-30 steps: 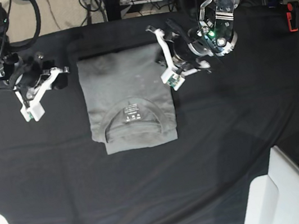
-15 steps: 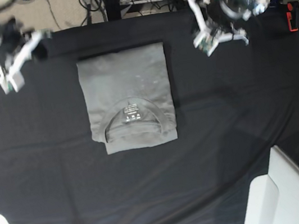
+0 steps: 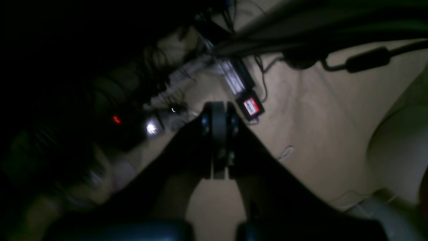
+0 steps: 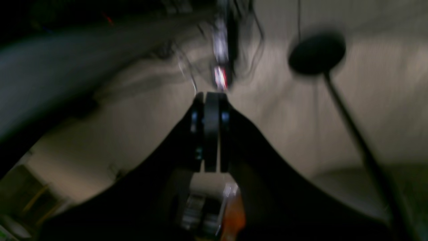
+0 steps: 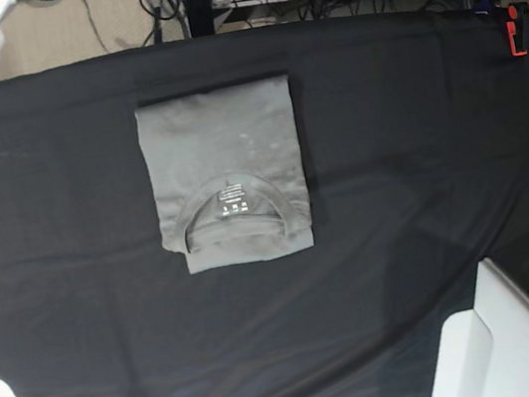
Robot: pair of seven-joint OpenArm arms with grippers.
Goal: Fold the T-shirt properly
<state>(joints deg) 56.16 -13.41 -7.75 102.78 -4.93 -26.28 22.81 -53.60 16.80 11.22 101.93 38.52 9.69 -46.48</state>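
Already the T-shirt (image 5: 227,186) is lying as a folded rectangle, long axis running front-to-back on the black table cloth (image 5: 420,164), well apart from both grippers, left gripper (image 3: 219,140) and right gripper (image 4: 210,134) each showing jaws pressed together on nothing

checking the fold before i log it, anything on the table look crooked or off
Nothing stands out. The T-shirt lies folded in a neat rectangle on the black cloth, collar label up. Its lower layer sticks out slightly past the bottom edge.
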